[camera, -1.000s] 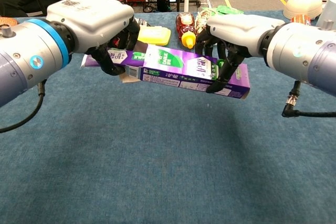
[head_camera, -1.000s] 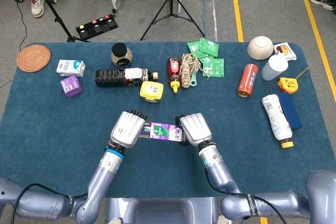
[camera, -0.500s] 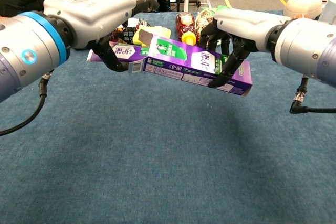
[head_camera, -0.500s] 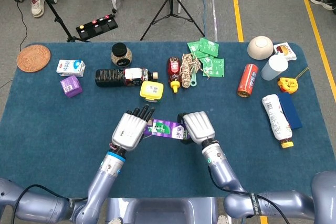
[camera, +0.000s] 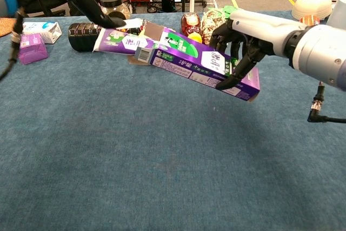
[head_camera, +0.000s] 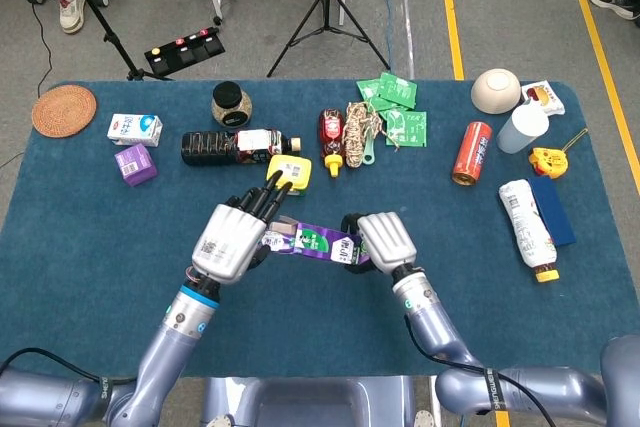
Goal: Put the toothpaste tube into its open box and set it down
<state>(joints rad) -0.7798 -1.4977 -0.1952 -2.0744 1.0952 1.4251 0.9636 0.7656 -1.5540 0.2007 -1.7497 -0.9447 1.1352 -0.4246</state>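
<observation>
The right hand (camera: 238,44) grips the purple rectangular cardboard box (camera: 200,64) in the air, flap end tilted toward ten o'clock. The purple-and-green toothpaste tube (camera: 120,40) sticks partway out, pinched by the left hand (head_camera: 232,239), other fingers spread.

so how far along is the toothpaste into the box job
Partly done. The toothpaste tube has its front end inside the open end of the box, with much of it sticking out. The right hand grips the box above the table; the left hand is at the tube's tail with fingers spread. Left to do: push the tube fully in and set the box down.
</observation>
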